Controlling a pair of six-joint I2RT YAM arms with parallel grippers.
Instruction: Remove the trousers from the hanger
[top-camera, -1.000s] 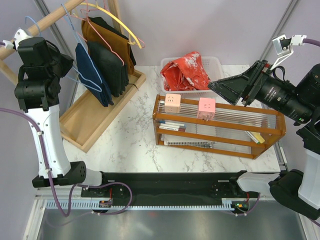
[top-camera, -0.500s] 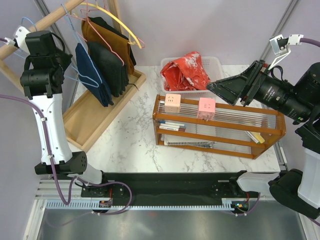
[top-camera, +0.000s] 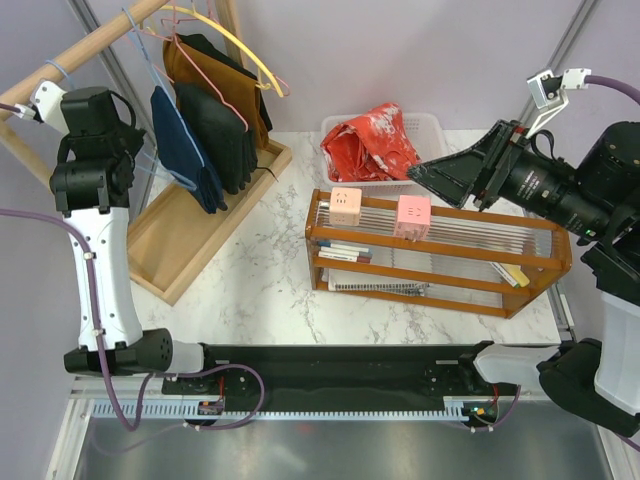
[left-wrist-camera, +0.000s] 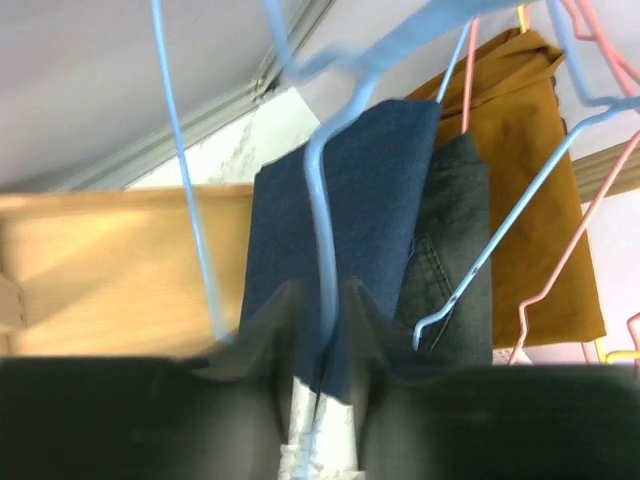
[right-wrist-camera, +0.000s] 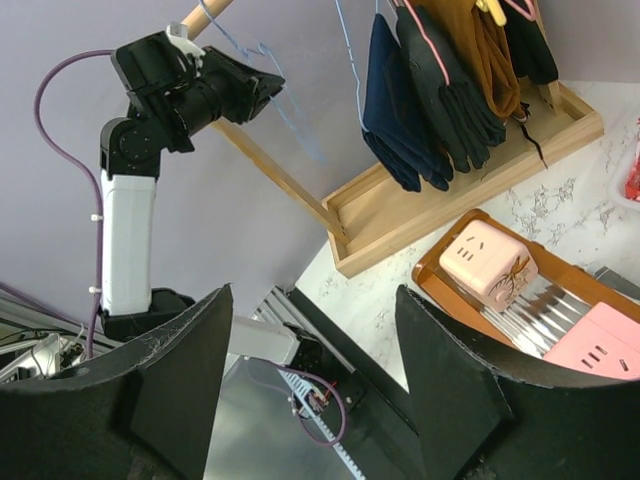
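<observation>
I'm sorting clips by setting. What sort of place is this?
Probably a robotics lab bench, not a home: two arms bolted to a marble-look table, plain partition walls, and staged props like a clothes rail and a basket of red trousers.

A white, grey-veined marble surface (top-camera: 270, 290) is closed in by plain lavender-grey walls (top-camera: 400, 50), with a slim metal post (top-camera: 560, 45) running up at the back right corner. On its left side stands a light wooden clothes rack (top-camera: 160, 250) with a tray base and a round rail (top-camera: 90, 45). A brushed metal sheet (top-camera: 330, 450) lies below the near edge, under soft, even light.
</observation>
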